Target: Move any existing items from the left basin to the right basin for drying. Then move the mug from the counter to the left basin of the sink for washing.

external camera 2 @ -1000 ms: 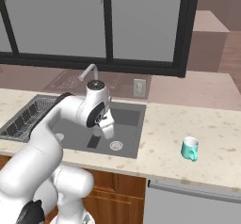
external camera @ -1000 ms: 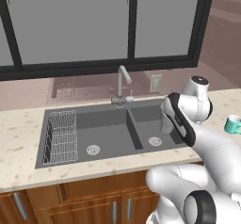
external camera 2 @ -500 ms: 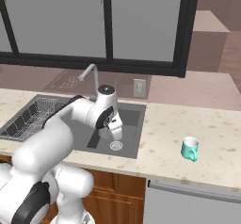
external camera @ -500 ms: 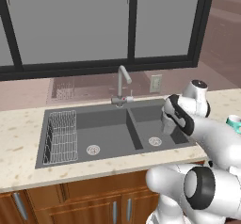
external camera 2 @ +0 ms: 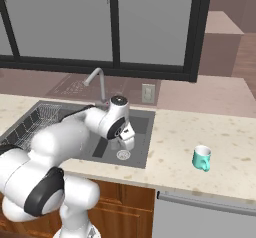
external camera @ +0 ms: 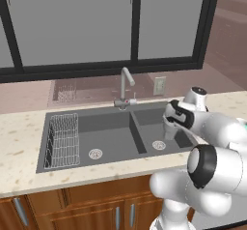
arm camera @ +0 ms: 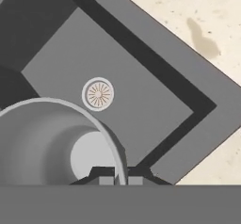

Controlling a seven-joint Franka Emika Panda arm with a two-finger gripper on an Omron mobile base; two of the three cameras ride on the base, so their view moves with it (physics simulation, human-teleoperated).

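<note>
- Gripper: clamped on the rim of the translucent grey drinking glass, one fingertip on each side of the wall, as seen in the hand view.
- Glass: hanging over the right basin, near its round drain; judged not yet set down, though the exact clearance above the floor cannot be told.
- Right basin: narrower compartment, to the right of the chrome gooseneck faucet; hand lowered into it in both base views.
- Left basin: wider compartment, left of the faucet; wire rack and drain visible, nothing else inside. Judged emptied of its one item.
- Teal mug: upright on the beige speckled counter, well apart from the sink on its right-hand side; untouched.
- Progress, as a judgement: first half nearly complete, lacking only placement and release of the glass in the right basin.
- Remaining: second half in full, namely reaching to the mug, grasping it, carrying it past the right basin, and setting it in the left basin beside the rack.
</note>
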